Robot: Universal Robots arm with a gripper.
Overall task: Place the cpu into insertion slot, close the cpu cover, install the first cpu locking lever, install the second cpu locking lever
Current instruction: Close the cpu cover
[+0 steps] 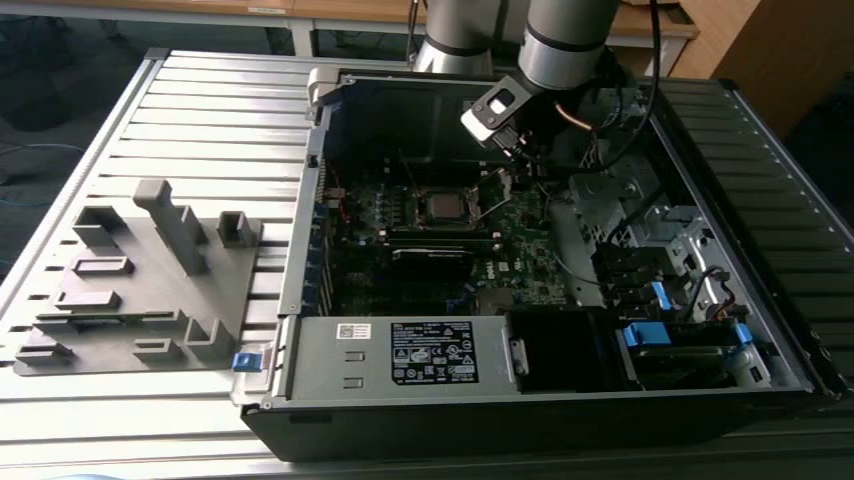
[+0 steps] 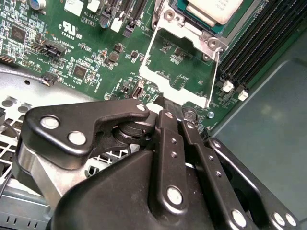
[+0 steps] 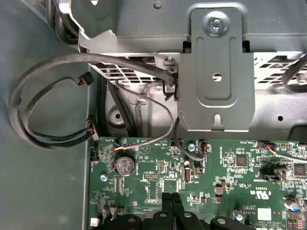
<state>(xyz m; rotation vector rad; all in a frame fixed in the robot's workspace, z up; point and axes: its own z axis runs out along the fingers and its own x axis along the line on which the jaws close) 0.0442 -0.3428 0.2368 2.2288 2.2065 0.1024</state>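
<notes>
The gripper (image 2: pixel 175 115), fingers clenched on nothing, is hovering just beside the free edge of the open cpu cover (image 2: pixel 165 86), to the exterior view's right of the cpu (image 2: pixel 215 8), which is sitting on the motherboard (image 2: pixel 91 52).

So the cpu (image 2: pixel 216 8), a dull silver square, sat flat on the green motherboard (image 2: pixel 96 57), with the shiny cpu cover (image 2: pixel 189 29) flipped open right beside it.

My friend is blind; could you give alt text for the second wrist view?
A shut black gripper hangs over a green circuit board, close to the open cpu cover. Beyond the cover, the cpu is already seated.
</notes>
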